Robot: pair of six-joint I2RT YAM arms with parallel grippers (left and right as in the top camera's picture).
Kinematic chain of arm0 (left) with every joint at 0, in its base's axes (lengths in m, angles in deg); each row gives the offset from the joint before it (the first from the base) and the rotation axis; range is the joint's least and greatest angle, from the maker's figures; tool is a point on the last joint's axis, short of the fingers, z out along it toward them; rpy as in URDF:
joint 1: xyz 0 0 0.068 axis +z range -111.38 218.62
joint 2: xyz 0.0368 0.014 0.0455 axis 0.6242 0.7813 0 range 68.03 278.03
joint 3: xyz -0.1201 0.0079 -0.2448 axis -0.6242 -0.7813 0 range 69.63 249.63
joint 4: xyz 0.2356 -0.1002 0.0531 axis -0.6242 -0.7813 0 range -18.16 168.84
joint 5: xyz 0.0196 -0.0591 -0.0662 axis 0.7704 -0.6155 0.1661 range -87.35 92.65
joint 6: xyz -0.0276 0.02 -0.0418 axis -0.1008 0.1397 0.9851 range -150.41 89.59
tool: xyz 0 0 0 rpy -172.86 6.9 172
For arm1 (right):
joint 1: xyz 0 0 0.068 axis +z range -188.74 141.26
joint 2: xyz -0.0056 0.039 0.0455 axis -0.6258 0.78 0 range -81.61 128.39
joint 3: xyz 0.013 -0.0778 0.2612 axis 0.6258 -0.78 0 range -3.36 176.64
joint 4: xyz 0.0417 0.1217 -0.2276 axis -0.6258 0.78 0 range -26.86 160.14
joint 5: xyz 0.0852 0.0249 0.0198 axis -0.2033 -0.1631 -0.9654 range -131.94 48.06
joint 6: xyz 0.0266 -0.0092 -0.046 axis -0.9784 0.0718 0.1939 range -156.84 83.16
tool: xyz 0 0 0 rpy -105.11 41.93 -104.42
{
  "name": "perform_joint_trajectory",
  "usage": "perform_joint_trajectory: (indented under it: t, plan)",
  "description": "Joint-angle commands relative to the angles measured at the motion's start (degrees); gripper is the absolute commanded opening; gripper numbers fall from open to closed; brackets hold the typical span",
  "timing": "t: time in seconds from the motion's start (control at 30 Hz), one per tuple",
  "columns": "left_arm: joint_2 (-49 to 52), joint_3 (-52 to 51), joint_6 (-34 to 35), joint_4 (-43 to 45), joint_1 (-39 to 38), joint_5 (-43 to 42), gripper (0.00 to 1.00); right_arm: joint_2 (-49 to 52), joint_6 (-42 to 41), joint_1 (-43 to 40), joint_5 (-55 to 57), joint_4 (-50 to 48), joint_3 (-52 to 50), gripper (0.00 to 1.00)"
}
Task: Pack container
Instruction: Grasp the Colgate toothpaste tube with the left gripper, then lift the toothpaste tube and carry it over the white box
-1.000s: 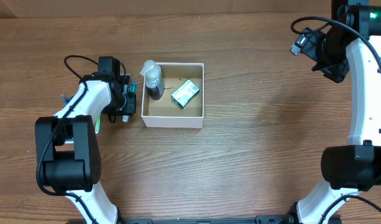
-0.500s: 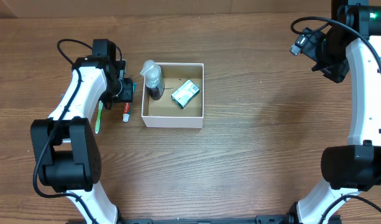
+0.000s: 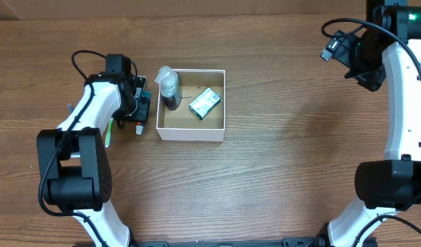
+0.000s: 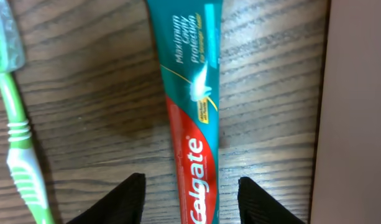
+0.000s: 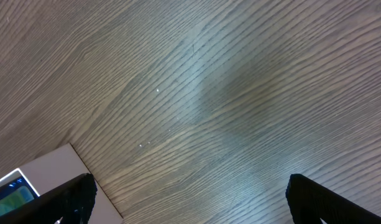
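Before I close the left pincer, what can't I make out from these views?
- Toothpaste tube: both ends cut off by the left wrist frame; overhead, the left arm covers most of it.
- Left pincer: only fingertips show; height above the table unclear.
- Toothbrush: both ends cropped in the left wrist view.
- Green packet in the container: print too small overhead.

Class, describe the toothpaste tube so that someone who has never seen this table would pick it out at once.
Find the white square box on the wooden table; on the wood just outside its left wall lie two long items. The toothpaste tube is the one nearer the box, teal and red with Colgate printed on it, unlike the green-and-white toothbrush.
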Motion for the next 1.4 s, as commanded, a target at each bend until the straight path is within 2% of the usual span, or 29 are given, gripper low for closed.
perform_joint_trajectory:
  t: [0.0,0.13,0.3,0.37,0.43,0.47,0.6,0.73,0.87,1.0,1.1,1.27,1.37]
  plan:
    - [0.5,-1.9,-3.6,1.4,-0.1,-2.1,0.52,0.0,0.0,-0.1,0.5,-0.3,0.2,1.0]
    - [0.5,-4.0,-4.2,3.5,-0.1,-2.6,0.51,0.0,0.0,-0.1,0.5,-0.3,0.2,1.0]
    - [0.5,-4.3,-4.2,4.1,-0.1,-2.6,0.39,0.0,0.0,-0.1,0.5,-0.3,0.2,1.0]
    - [0.5,-4.6,-4.2,4.6,-0.1,-2.6,0.31,0.0,0.0,-0.1,0.5,-0.3,0.2,1.0]
    - [0.5,-4.6,-4.0,4.6,-0.1,-2.6,0.15,0.0,0.0,-0.1,0.5,-0.3,0.2,1.0]
    - [0.5,-4.6,-3.9,4.5,-0.1,-2.6,0.13,0.0,0.0,-0.1,0.5,-0.3,0.2,1.0]
    - [0.5,-4.6,-3.9,4.3,-0.1,-2.6,0.1,0.0,0.0,-0.1,0.5,-0.3,0.2,1.0]
    - [0.5,-4.4,-3.5,4.0,-0.1,-2.1,0.12,0.0,0.0,-0.1,0.5,-0.3,0.2,1.0]
    - [0.4,-1.4,-0.6,0.0,0.0,-0.8,0.12,0.0,0.0,-0.1,0.5,-0.3,0.2,1.0]
    - [0.4,7.2,1.1,-7.6,0.0,-0.9,0.11,0.0,0.0,-0.1,0.5,-0.3,0.2,1.0]
    - [0.4,22.8,2.5,-18.9,0.0,-0.9,0.11,0.0,0.0,-0.1,0.5,-0.3,0.2,1.0]
    - [0.4,43.0,4.0,-30.2,0.0,-1.4,0.12,0.0,0.0,-0.1,0.5,-0.3,0.2,1.0]
    - [0.4,53.9,4.7,-35.6,-0.2,-6.0,0.11,0.0,0.0,-0.1,0.5,-0.3,0.2,1.0]
